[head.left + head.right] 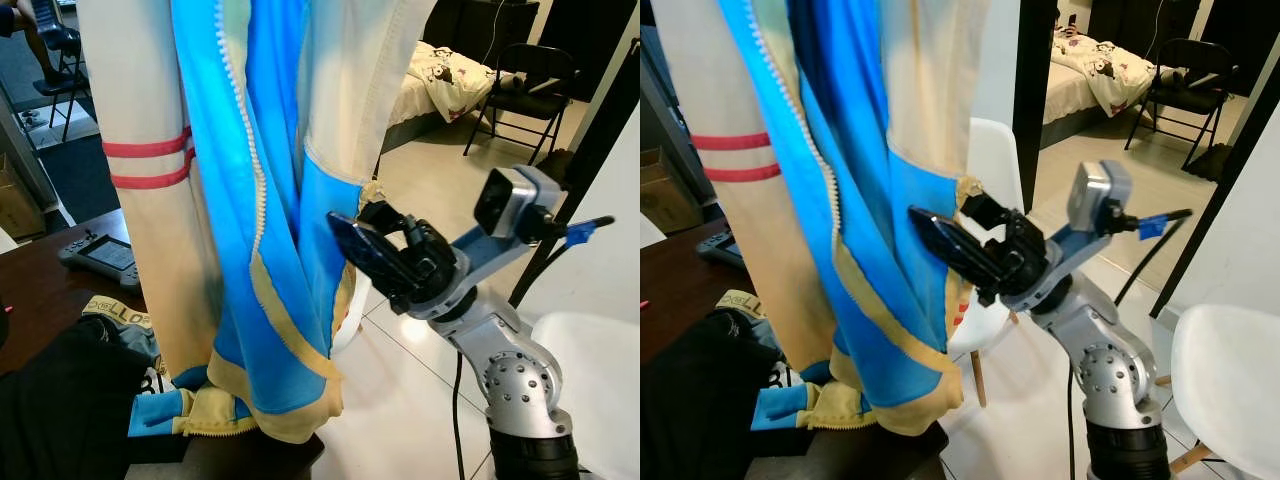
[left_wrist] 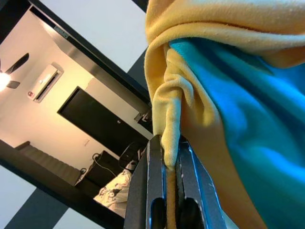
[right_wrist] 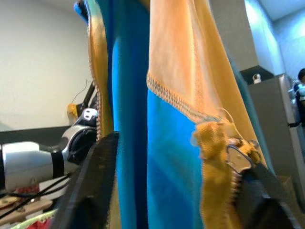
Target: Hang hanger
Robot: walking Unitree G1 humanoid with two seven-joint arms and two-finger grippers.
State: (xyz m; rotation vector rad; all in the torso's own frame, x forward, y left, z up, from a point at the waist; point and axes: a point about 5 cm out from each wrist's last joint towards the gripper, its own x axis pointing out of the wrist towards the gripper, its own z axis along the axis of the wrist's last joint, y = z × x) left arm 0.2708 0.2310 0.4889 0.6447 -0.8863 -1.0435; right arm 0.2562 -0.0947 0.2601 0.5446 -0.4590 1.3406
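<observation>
A blue and cream zip jacket (image 1: 250, 150) hangs down in front of me, its yellow-trimmed hem (image 1: 290, 415) reaching the dark table (image 1: 40, 290). One blue cuff (image 1: 165, 415) lies on the table. In the left wrist view my left gripper (image 2: 169, 162) is shut on a bunched yellow fold of the jacket (image 2: 171, 109). My right gripper (image 1: 365, 228) is raised at the jacket's right edge and stands open. In the right wrist view its fingers (image 3: 93, 181) lie either side of the blue panel (image 3: 171, 162) and a zip pull (image 3: 237, 157).
A black garment (image 1: 60, 410) and a game controller (image 1: 100, 255) lie on the table. A white chair (image 1: 990, 170) stands behind the jacket, another (image 1: 1225, 390) at right. Beyond the doorway are a bed (image 1: 450, 80) and a black folding chair (image 1: 530, 85). A person's legs (image 1: 35, 45) show far left.
</observation>
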